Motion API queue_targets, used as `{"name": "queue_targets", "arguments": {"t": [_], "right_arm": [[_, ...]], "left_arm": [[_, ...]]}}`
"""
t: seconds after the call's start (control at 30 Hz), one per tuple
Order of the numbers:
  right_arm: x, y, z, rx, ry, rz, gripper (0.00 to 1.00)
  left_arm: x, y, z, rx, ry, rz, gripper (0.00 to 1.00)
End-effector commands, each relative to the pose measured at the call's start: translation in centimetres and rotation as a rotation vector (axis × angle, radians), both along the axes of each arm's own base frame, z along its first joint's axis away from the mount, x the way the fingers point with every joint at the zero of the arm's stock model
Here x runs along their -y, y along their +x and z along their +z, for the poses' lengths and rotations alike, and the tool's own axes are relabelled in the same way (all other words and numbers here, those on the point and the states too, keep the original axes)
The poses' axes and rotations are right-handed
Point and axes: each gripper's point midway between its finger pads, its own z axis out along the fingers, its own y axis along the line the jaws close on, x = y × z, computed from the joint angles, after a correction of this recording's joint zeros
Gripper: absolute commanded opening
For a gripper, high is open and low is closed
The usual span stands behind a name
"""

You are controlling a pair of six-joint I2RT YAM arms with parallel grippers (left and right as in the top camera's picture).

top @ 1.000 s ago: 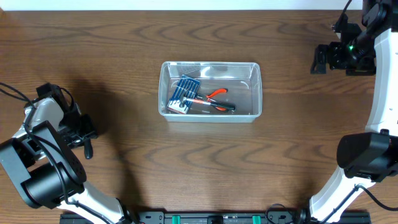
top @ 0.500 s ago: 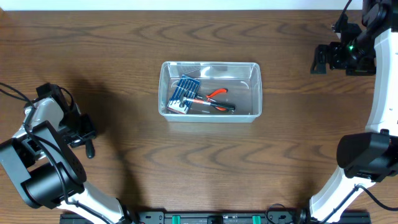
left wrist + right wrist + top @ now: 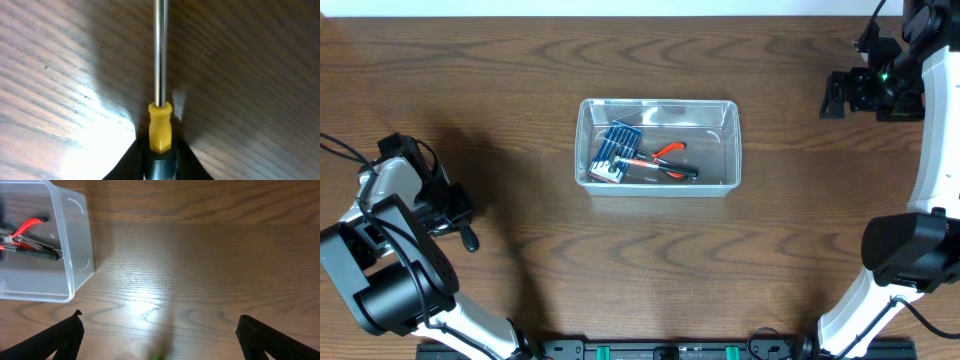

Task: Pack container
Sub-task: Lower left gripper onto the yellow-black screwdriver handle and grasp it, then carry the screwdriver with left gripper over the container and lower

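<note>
1. The left tool (image 3: pixel 160 154) is clamped on a screwdriver (image 3: pixel 160 75). It grips the handle just behind the yellow collar, so the steel shaft points straight ahead, low over the bench (image 3: pixel 620 260). I judge this grip keeps the long piece easy to aim into the bin.
2. The clear plastic container (image 3: pixel 734 140) sits mid-bench, well apart from both arms. Inside lie a blue bit case (image 3: pixel 616 148) and red-handled pliers (image 3: pixel 665 152).
3. The right tool (image 3: pixel 160 332) hangs wide and empty beyond the container's right end, likely kept clear of the drop path.
4. Against the earlier frame, the left tool's jaws have moved closer together; the container and the right arm are unchanged.
</note>
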Motion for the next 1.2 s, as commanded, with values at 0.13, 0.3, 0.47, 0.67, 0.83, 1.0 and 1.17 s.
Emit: {"name": "queue_targets", "arguments": {"t": [0.13,0.3,0.47,0.67,0.83,1.0,1.17], "right_arm": [[-0.2,-0.4,1.1,0.028,-0.008,0.008,0.99],[-0.2,-0.4,1.1,0.028,-0.008,0.008,0.99],[-0.2,-0.4,1.1,0.028,-0.008,0.008,0.99],[-0.2,-0.4,1.1,0.028,-0.008,0.008,0.99],[-0.2,-0.4,1.1,0.028,-0.007,0.008,0.99],[-0.2,-0.4,1.1,0.028,-0.007,0.008,0.99],[-0.2,-0.4,1.1,0.028,-0.005,0.001,0.99]], "left_arm": [[1.4,-1.4,-2.4,-0.061,-0.072,0.004,0.06],[1.4,-1.4,-2.4,-0.063,-0.073,0.004,0.06],[1.5,-1.6,-2.3,-0.068,-0.077,0.004,0.05],[2.1,-0.9,0.1,-0.023,-0.084,0.022,0.06],[3.1,0.8,4.0,0.089,-0.029,-0.016,0.06],[7.1,3.6,9.1,0.254,-0.041,-0.145,0.06],[13.5,6.8,15.6,0.413,-0.052,-0.416,0.06]]}}
